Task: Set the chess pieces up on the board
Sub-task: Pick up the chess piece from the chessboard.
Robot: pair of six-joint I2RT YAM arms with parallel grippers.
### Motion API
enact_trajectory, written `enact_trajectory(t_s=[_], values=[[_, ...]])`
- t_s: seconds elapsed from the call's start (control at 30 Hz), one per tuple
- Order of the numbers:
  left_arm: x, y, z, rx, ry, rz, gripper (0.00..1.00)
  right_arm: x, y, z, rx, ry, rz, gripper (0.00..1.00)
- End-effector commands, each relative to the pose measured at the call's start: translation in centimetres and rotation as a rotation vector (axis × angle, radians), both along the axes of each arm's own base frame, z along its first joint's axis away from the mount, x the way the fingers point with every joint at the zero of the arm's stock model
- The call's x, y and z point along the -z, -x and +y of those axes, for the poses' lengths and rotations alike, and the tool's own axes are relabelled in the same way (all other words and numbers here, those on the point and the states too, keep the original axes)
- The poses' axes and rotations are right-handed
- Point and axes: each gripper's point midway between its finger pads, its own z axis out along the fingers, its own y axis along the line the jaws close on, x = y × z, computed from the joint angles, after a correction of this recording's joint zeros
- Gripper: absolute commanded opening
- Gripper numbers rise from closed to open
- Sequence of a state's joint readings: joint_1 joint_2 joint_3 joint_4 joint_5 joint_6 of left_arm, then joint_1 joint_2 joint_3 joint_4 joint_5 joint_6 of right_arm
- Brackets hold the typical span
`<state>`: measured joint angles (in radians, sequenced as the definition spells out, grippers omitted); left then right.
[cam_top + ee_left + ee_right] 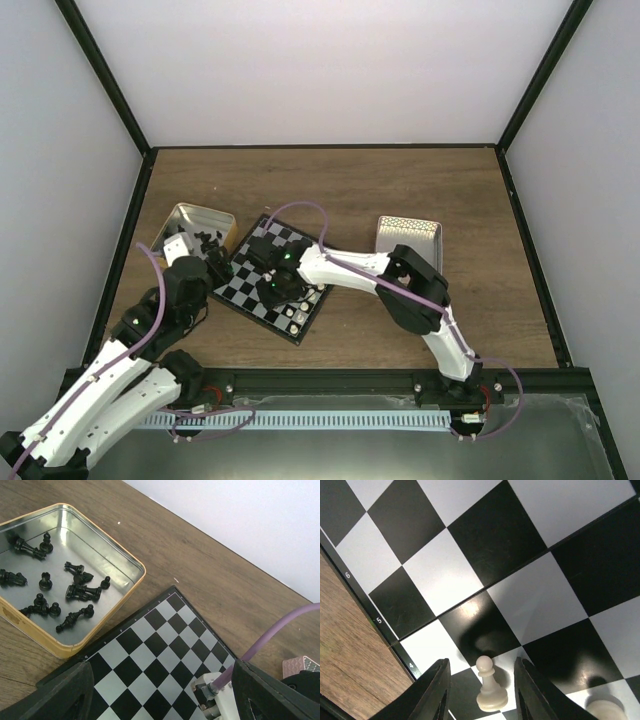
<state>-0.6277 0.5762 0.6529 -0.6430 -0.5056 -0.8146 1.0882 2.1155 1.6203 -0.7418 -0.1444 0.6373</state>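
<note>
The board (pixel 246 282) lies left of the table's centre, and the right wrist view looks close down on its squares (pixel 495 540). A cream-white pawn (pixel 490 687) lies on its side on it. My right gripper (pixel 481 680) is open around the pawn, with a gap on each side. Another white piece (pixel 605 711) shows at the bottom edge. A few white pieces (pixel 293 315) stand along the board's near edge. My left gripper (pixel 160 700) hangs open and empty over the board's (pixel 150 650) left part. Several black pieces (pixel 80 590) lie in the gold tin (pixel 125 587).
The gold tin (pixel 185 222) sits just left of the board. A pink tray (pixel 408 235) lies to its right, behind the right arm. The right arm's wrist and purple cable (pixel 222 695) reach over the board close to my left gripper.
</note>
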Motion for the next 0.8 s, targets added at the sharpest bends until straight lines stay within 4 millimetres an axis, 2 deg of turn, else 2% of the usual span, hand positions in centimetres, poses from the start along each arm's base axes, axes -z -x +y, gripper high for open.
enact_trajectory(t_s=[0.0, 0.27, 0.53, 0.63, 0.77], values=[[0.1, -0.2, -0.1, 0.008, -0.005, -0.006, 0.78, 0.6, 1.3, -1.2, -0.040, 0.068, 0.003, 0.36], [0.1, -0.1, 0.1, 0.001, -0.010, -0.007, 0.78, 1.5, 1.3, -2.4, -0.087, 0.167, -0.065, 0.35], [-0.3, -0.1, 0.5, -0.022, -0.006, -0.017, 0.78, 2.2, 2.2, -2.0, -0.136, 0.214, -0.095, 0.27], [-0.6, 0.0, 0.8, -0.035, 0.000, -0.025, 0.78, 2.3, 2.2, -2.1, -0.141, 0.219, -0.103, 0.24], [-1.0, 0.2, 1.1, -0.047, 0.005, -0.040, 0.78, 2.6, 1.5, -1.9, -0.151, 0.224, -0.140, 0.24]])
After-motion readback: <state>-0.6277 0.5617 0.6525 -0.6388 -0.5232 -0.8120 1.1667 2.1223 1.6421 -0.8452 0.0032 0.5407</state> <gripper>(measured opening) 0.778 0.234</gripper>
